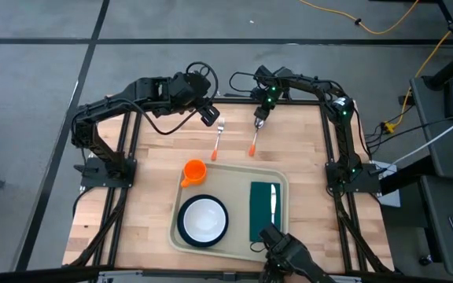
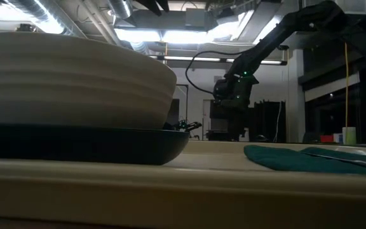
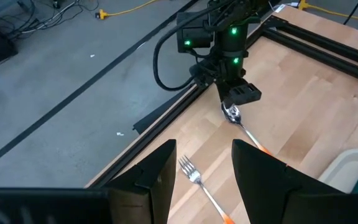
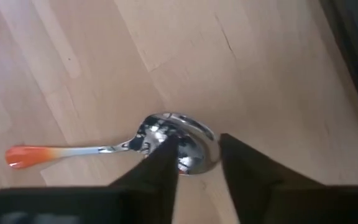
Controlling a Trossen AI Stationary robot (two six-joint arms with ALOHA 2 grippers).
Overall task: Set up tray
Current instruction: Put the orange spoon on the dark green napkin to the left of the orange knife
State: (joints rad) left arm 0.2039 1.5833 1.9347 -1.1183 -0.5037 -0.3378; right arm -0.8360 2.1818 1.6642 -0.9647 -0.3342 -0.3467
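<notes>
The beige tray lies at the table's near middle. It holds a dark plate with a white bowl and a green napkin with a knife on it. A fork and a spoon, both orange-handled, lie on the wood beyond the tray. My left gripper is open above the fork's tines. My right gripper is open, pointing down, with a finger on each side of the spoon's bowl. My right gripper's fingers come from above at the spoon's bowl, which lies flat on the table between them. Whether they touch it, I cannot tell.
An orange cup stands at the tray's far left corner. The dark frame rails run along the table's left, right and far edges. Bare wood lies to the left and right of the tray.
</notes>
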